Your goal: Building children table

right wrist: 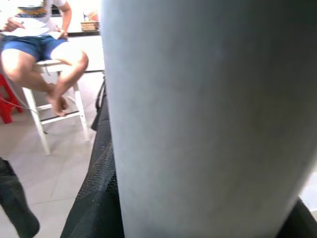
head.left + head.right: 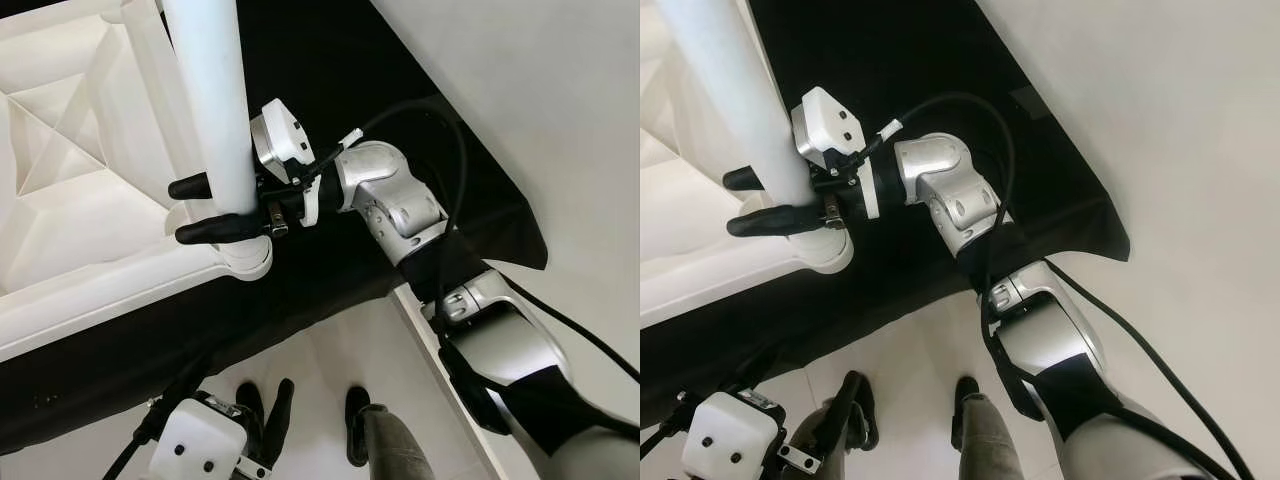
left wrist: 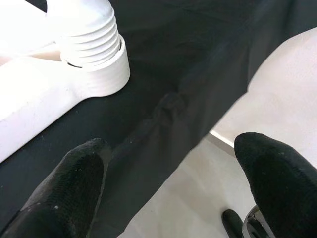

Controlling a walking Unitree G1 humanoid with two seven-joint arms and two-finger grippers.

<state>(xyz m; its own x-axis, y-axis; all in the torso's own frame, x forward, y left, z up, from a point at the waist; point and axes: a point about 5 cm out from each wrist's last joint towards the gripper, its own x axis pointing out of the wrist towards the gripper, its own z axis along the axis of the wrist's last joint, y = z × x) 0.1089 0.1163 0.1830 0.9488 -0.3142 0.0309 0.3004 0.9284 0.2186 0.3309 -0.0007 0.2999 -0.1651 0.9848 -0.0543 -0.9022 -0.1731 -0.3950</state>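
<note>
— What is seen nearest?
— The left pincer (image 2: 262,412) is held low with fingers spread wide, nothing between them.

— And farther out?
— The white table leg (image 2: 212,100) is clasped between the right pincer (image 2: 205,208) fingers, its threaded end seated in the corner socket (image 3: 101,74) of the upturned tabletop (image 2: 70,180), just beyond the fingers.

White table parts on black cloth

The table leg (image 2: 212,100) and ribbed tabletop underside (image 2: 70,190) are plain white; the cloth (image 2: 400,120) beneath is black, the floor (image 2: 560,120) pale grey. The right claw (image 2: 205,208) has black fingers on a silver arm (image 2: 395,200).
</note>
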